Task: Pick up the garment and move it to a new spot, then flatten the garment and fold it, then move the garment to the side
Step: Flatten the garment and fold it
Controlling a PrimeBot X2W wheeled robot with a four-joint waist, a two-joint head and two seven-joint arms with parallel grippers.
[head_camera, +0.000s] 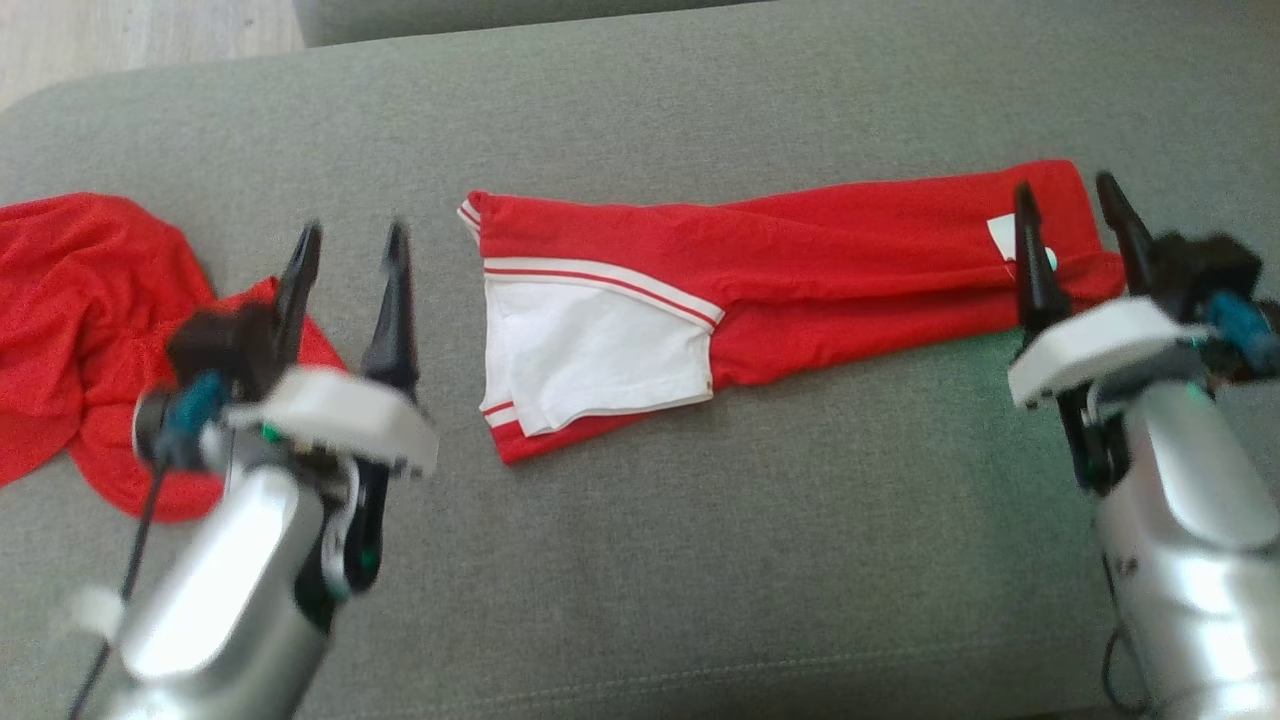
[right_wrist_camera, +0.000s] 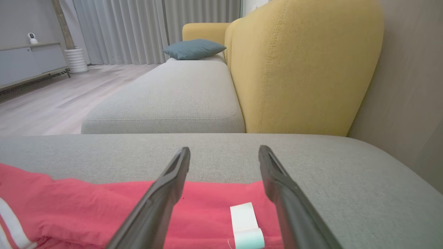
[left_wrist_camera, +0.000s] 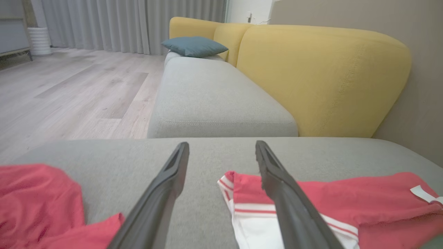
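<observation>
Grey sofa seat [left_wrist_camera: 214, 100], yellow backrests [left_wrist_camera: 322, 76], teal cushion [left_wrist_camera: 193, 46], pale wood floor [left_wrist_camera: 76, 90], grey curtains [left_wrist_camera: 121, 24], beige wall [left_wrist_camera: 422, 86]

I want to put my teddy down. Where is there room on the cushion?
Bare cushion lies along the garment's near side and its far side. Crowded: the left end, with a red cloth and the left gripper; the garment's right end, under the right gripper.

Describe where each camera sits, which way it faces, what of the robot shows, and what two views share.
Head view: on the head, looking down on the grey sofa seat and red-and-white garment; left end effector and right end effector show.
Left wrist view: low, facing along the seat toward the yellow backrest; own fingers.
Right wrist view: low, same heading, over the white label; own fingers.
Both wrist views share the blue cushion.
</observation>
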